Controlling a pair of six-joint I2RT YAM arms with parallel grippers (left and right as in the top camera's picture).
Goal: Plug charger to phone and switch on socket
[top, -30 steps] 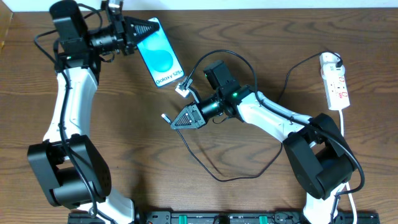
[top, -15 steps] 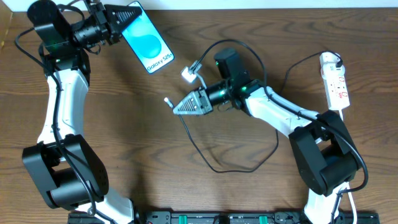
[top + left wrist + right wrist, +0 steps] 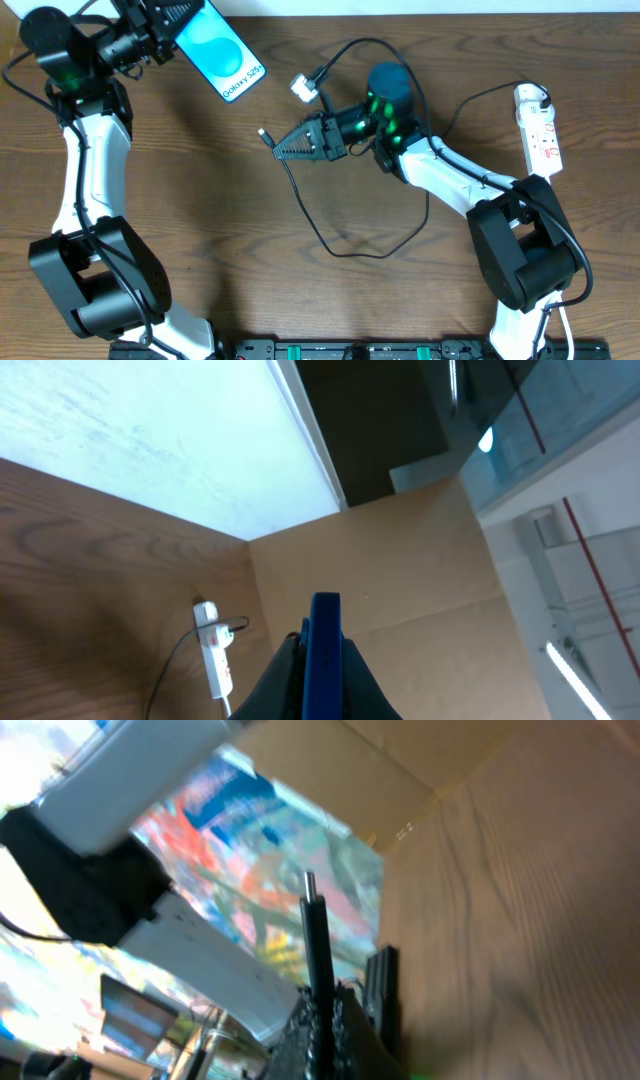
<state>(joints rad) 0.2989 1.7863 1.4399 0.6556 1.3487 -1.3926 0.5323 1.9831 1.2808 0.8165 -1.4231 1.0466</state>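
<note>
the phone (image 3: 222,60) was clamped by the left gripper (image 3: 178,14), long axis slanted down-right. the charger tip (image 3: 263,132), pinched in the right gripper (image 3: 283,149), was seen below-right of the phone's free end, apart.

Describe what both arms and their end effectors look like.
The left arm and right arm: white links, bulky black joints, green lights, thin black cables alongside. The left end effector and right end effector: black, wedge-shaped, tapering to two fingers.
</note>
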